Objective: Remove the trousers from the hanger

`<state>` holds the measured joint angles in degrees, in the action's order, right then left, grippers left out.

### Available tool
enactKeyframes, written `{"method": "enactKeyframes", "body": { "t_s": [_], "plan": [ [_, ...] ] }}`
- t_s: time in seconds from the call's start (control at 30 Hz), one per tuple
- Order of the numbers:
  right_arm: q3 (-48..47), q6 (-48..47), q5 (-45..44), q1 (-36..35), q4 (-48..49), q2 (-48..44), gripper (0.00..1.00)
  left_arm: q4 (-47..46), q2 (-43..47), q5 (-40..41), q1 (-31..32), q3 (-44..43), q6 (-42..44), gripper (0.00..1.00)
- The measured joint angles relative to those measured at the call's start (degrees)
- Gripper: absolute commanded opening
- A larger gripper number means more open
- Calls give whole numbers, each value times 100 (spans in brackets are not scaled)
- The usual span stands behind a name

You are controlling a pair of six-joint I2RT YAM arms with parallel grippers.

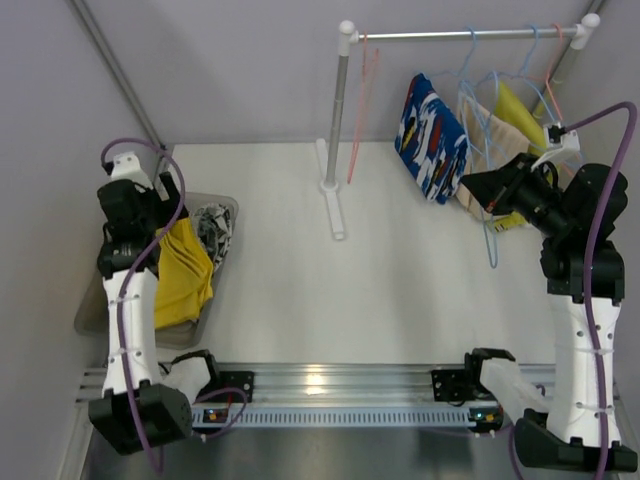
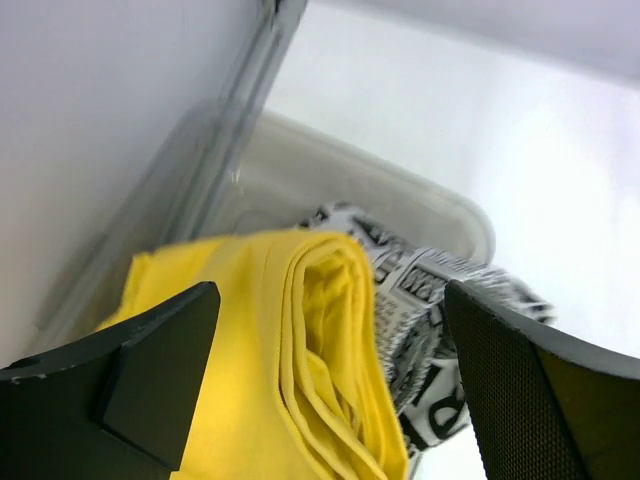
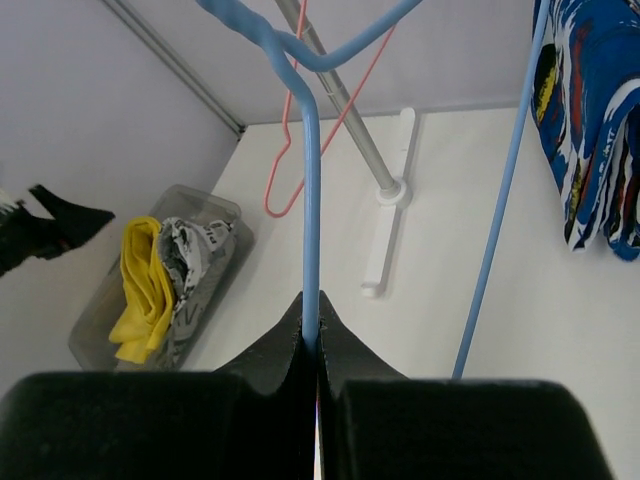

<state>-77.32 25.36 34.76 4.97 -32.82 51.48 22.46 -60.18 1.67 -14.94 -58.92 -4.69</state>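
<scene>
The blue trousers with white and red patches (image 1: 430, 125) hang on a blue hanger from the rail, and show at the upper right of the right wrist view (image 3: 590, 120). My right gripper (image 1: 472, 187) is just right of them, shut on a blue hanger wire (image 3: 311, 200); it also shows in the right wrist view (image 3: 312, 315). The yellow trousers (image 1: 185, 270) and the black-and-white print trousers (image 1: 213, 230) lie in a clear bin (image 1: 228, 203) at the left. My left gripper (image 2: 330, 385) is open right over the yellow trousers (image 2: 250, 360), with the print pair (image 2: 420, 300) beside it.
The rack's upright pole (image 1: 340, 130) and foot stand mid-table, with an empty red hanger (image 1: 362, 110) beside it. A beige cloth (image 1: 490, 125) and an olive-yellow cloth (image 1: 520, 105) hang on further hangers behind my right gripper. Walls close in at the left and back.
</scene>
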Motion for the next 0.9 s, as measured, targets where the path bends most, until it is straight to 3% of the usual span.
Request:
{"method": "enactKeyframes", "body": {
  "t_s": [0.3, 0.67, 0.9],
  "plan": [
    [-46, -129, 271, -24, -358, 83, 0, 898, 1364, -721, 0, -1655, 291, 99],
    [-398, 328, 446, -352, -59, 1093, 0, 1493, 1261, -1467, -2, -1305, 0, 99],
    [-1377, 570, 210, -1239, 516, 2389, 0, 1534, 1211, -1644, 0, -1252, -111, 99]
  ]
}}
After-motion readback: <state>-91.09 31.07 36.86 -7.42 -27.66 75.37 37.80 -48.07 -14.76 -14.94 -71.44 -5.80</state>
